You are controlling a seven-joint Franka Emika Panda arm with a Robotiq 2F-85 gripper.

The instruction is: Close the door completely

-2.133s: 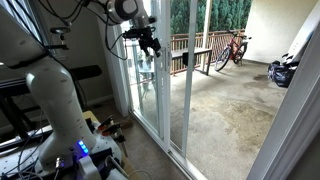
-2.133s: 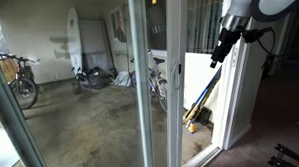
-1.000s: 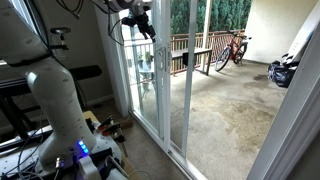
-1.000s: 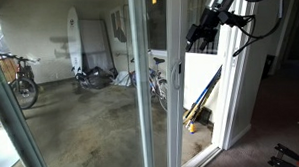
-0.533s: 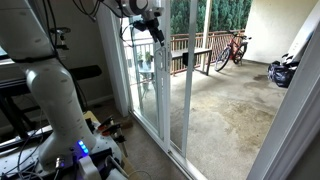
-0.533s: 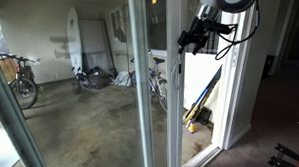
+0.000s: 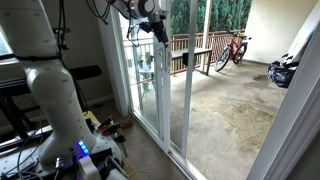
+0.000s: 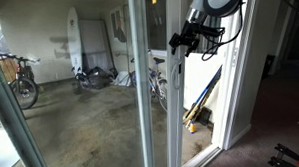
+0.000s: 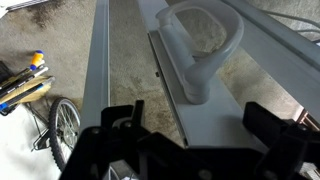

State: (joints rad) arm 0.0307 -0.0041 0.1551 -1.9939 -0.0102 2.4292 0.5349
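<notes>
Patio doorway, close range: my gripper [image 9: 195, 128] hangs with fingers [image 9: 118, 122] spread wide before the door [image 7: 163, 95], whose white handle [image 9: 205, 45] juts straight into the path ahead. The flat stile [image 9: 215, 108] fills the room beneath the fingers, leaving passage only to either side of the handle. In an exterior view, the opening beside the door runs free out to the bare patio floor [image 7: 225, 110], with the railing [image 7: 190, 50] and a red bicycle [image 7: 232, 47] standing well apart. Past the frame, low down, a bicycle wheel [image 9: 62, 125] and leaning tools [image 9: 25, 85] crowd the corner.
</notes>
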